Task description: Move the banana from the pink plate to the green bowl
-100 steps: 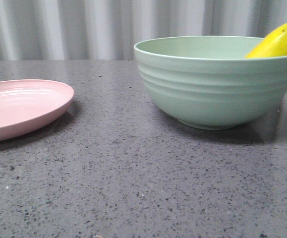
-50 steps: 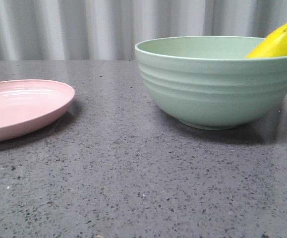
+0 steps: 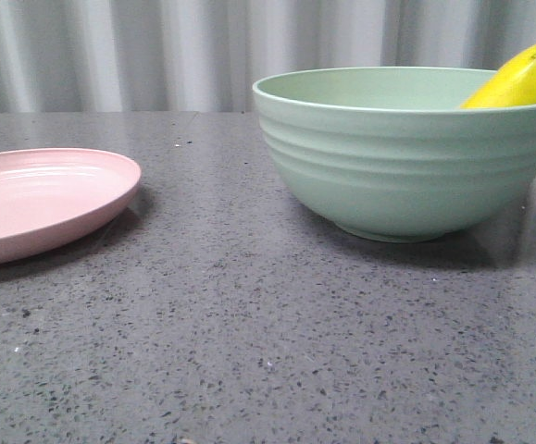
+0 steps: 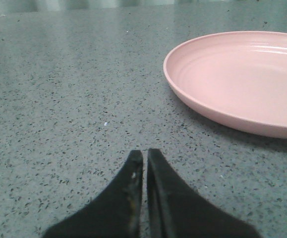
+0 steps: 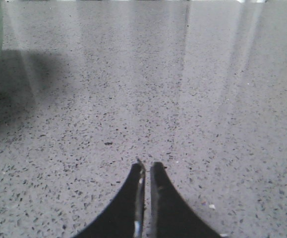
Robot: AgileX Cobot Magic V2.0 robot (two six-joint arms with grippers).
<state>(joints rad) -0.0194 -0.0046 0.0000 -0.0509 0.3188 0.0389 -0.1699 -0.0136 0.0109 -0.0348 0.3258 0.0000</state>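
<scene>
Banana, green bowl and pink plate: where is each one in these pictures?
banana [image 3: 523, 79]: front view, yellow body above the bowl rim.
green bowl [image 3: 406, 166]: front view, ridged outer wall.
pink plate [image 4: 242, 79]: left wrist view, bare inner surface.

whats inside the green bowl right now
The banana leans inside the green bowl, its upper end poking above the rim. The bowl's wall hides its lower end and the bottom.

Left gripper [image 4: 144, 157]: two matte black fingers, curved & tapering to thin tips, showing pale scuff marks along inner edge. Right gripper [image 5: 146, 167]: same black tapered fingers, w/ light scratches showing at left tip. No cables/screws showing.
</scene>
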